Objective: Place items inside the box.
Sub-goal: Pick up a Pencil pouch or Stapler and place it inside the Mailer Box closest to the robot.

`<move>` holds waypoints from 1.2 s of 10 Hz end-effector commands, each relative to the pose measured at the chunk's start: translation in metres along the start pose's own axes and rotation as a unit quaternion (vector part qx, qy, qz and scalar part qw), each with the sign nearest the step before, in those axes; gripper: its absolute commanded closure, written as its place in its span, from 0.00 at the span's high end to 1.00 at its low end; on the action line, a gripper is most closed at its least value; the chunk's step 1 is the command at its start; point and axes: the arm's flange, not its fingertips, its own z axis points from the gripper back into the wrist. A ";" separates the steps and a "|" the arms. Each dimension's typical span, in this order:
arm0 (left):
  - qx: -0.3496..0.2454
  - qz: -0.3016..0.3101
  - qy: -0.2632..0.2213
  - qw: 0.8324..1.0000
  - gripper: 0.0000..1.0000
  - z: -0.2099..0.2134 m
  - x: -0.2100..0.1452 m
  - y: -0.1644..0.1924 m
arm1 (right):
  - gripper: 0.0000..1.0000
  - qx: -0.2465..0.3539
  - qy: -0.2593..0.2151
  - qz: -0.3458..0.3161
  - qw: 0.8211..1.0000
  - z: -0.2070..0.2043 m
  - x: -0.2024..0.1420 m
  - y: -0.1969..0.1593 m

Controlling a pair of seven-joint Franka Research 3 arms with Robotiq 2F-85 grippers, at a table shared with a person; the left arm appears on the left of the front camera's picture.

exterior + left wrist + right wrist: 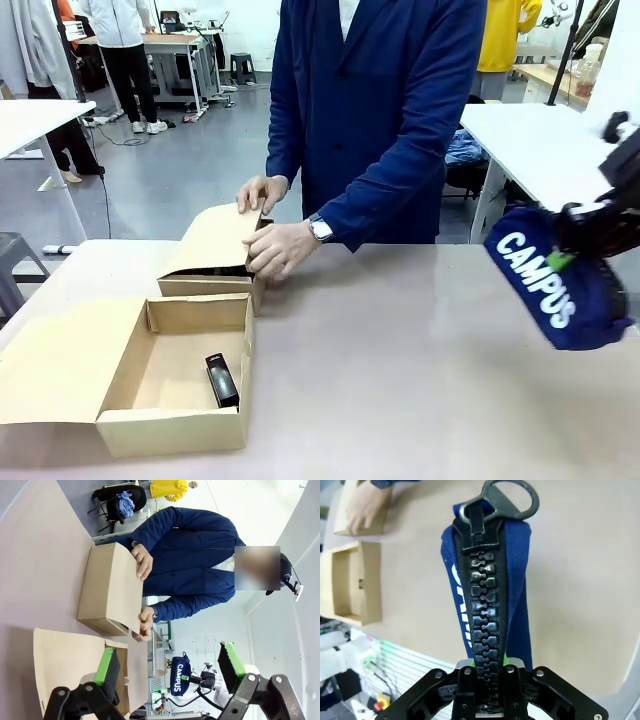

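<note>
The right tool (487, 676) was pressed together on the black zip of the navy "CAMPUS" pencil case (545, 290), pinching it at one end. The case hung in the air, clear of the surface (400, 380), over its right edge, with the white lettering tilted downward. The metal zip pull (512, 500) sat at the end of the case farthest from the tool.

The left tool (167, 660) had its green-padded fingers spread wide with nothing between them.

An open cardboard box (175, 435) stood at the near left corner of the surface, its lid flap lying flat to the left. Inside it, against the right wall, lay a small dark item, probably the black stapler (221, 380).

Just behind it, toward the far left edge, stood a second cardboard box (210, 285). A person in a dark blue coat had one hand (263, 190) on its raised flap and the other hand (280, 248) at the box's right side.
</note>
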 end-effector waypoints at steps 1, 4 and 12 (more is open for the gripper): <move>-0.006 -0.004 -0.001 1.000 1.00 -0.001 -0.004 -0.001 | 0.08 -0.004 -0.003 -0.049 0.999 -0.008 0.008 0.041; -0.006 -0.004 -0.001 1.000 1.00 -0.001 -0.004 -0.001 | 0.08 -0.012 0.061 0.018 0.998 -0.040 -0.001 0.130; -0.006 -0.004 -0.001 1.000 1.00 -0.001 -0.004 -0.001 | 0.08 -0.025 0.068 0.006 0.997 -0.058 0.004 0.132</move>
